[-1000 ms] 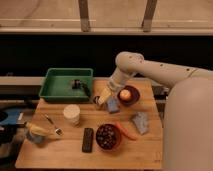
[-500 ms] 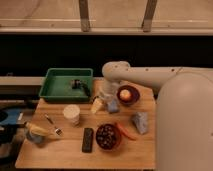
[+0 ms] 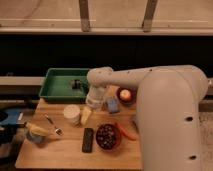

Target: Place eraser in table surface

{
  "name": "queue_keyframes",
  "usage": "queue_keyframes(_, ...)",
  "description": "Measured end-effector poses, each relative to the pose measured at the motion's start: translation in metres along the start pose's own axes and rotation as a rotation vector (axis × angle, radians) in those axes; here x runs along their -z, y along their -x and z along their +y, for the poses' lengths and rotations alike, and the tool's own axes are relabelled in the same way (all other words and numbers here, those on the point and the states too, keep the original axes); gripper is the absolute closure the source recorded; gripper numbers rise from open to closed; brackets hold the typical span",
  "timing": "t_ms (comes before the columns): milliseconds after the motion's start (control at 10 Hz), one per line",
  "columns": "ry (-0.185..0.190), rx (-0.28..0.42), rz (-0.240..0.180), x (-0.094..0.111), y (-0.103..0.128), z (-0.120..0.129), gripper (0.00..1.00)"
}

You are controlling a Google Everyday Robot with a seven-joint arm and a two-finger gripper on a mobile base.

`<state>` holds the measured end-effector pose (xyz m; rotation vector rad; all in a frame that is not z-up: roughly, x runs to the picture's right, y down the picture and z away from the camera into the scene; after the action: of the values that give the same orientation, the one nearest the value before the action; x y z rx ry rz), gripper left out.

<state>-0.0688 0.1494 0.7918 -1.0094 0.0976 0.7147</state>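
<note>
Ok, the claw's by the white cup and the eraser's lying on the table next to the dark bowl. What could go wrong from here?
1. The claw hangs open right beside the white cup. A sideways or downward move could probably knock the cup over.
2. The eraser lies close against the dark bowl. Reaching for it may shove the bowl or catch its rim.

Wooden table surface (image 3: 60, 154) — eraser (image 3: 88, 140), dark bowl (image 3: 108, 137), white cup (image 3: 72, 114), carrot (image 3: 128, 133)
</note>
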Motion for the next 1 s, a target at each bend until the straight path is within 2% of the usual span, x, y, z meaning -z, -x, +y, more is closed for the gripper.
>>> queue_keyframes(500, 0.011, 0.001, 0.007, -0.001, 0.001, 0.000, 0.24)
queue_keyframes(700, 0.059, 0.007, 0.020, -0.019, 0.002, 0.003, 0.24)
queue_keyframes(1000, 0.103, 0.005, 0.032, -0.036, -0.002, 0.010, 0.24)
